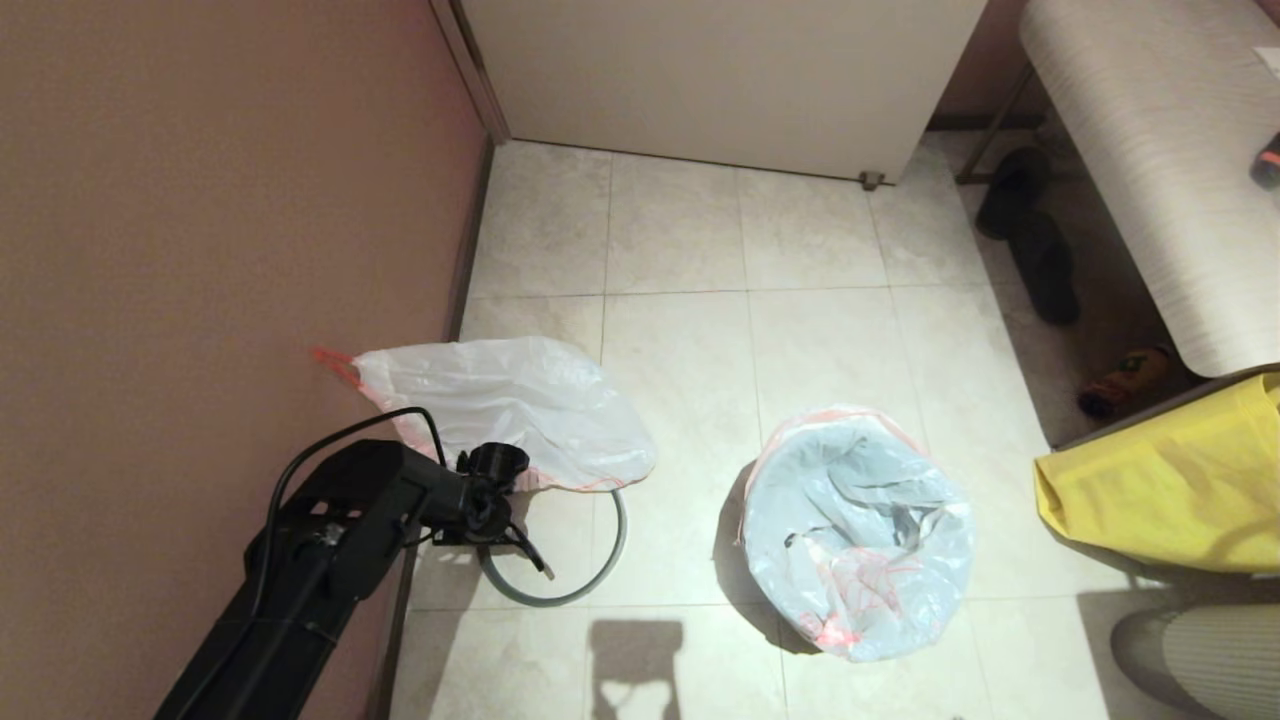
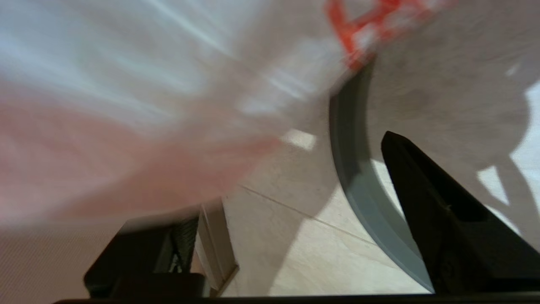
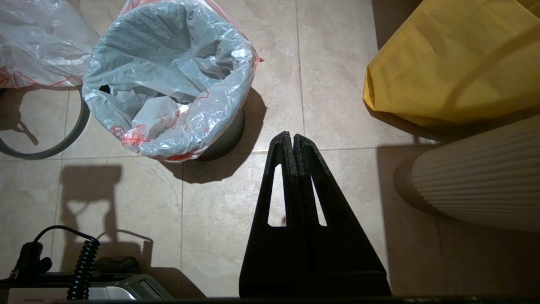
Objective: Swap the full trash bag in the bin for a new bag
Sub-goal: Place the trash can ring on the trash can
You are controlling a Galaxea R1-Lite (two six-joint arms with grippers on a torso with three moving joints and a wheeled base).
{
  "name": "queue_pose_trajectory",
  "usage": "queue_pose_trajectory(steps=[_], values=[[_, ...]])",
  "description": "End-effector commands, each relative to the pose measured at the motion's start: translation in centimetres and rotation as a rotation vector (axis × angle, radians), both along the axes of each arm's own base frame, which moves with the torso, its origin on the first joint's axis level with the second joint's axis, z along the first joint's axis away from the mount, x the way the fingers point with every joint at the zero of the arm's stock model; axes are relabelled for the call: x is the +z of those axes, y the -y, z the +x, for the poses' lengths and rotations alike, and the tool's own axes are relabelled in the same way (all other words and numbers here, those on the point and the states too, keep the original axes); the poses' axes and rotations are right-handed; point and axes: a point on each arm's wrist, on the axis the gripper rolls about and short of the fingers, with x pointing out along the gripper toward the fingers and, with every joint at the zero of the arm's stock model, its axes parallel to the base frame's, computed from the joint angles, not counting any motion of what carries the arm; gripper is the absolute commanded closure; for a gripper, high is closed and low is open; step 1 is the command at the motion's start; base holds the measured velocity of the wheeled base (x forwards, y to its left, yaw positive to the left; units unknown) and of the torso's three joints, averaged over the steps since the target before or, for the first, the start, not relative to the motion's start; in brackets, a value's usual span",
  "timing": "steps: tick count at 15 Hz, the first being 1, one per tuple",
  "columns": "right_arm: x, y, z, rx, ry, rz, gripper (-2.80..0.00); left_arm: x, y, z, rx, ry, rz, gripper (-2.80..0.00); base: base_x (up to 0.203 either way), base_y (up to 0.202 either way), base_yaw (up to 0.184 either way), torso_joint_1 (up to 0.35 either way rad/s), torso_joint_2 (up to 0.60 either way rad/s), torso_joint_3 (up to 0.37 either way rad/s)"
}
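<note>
- Two bags: full trash bag (image 1: 510, 410) on the floor by the wall; new bag (image 1: 860, 530) lining the bin (image 3: 223, 141).
- Left gripper (image 1: 500, 505) open beside the grey ring (image 1: 590, 570); right gripper (image 3: 292, 139) closed, idle.
- Film likely soft, slippery; the hem offers the best hold.

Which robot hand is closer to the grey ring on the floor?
The left. The left gripper hangs right over the grey ring, beside the full trash bag. The right gripper is farther off, past the bin.
</note>
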Motion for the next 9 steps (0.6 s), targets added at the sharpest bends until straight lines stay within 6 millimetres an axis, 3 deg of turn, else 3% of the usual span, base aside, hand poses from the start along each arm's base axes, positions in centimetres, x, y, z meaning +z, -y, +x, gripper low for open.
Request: queue_pose_trajectory(steps=[1, 5, 9], values=[[0.0, 0.0, 0.0, 0.0, -0.002, 0.0, 0.0, -1.7, 0.0, 0.0, -0.063, -0.047, -0.009, -2.8, 0.0, 0.0, 0.0, 0.0, 0.0, 0.0], [0.0, 0.0, 0.0, 0.0, -0.002, 0.0, 0.0, -2.4, -0.2, -0.3, -0.131, -0.097, -0.083, -2.8, 0.0, 0.0, 0.0, 0.0, 0.0, 0.0], [0.0, 0.0, 0.0, 0.0, -0.002, 0.0, 0.0, -3.1, 1.4, -0.8, -0.12, -0.104, -0.139, -2.8, 0.0, 0.0, 0.0, 0.0, 0.0, 0.0]])
